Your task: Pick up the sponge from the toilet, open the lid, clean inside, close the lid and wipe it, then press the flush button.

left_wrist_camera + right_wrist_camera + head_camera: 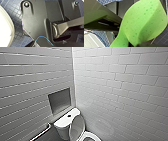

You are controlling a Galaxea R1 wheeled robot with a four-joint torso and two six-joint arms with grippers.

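With the bright green soft peanut-shaped sponge (142, 22) clamped in my right gripper (133, 44) and the white oval plastic lid (76, 128) standing raised, apart from it, I judge pickup and opening done, at least closing, wiping and flushing remain, and I cannot tell the left gripper's state.

White brick-laid tile walls (120, 84) meet in a corner. One holds a grey recessed niche (59, 100), with what may be a metal grab rail (41, 133) lower down. Small dark-blue square tiles cover the floor (16, 11).
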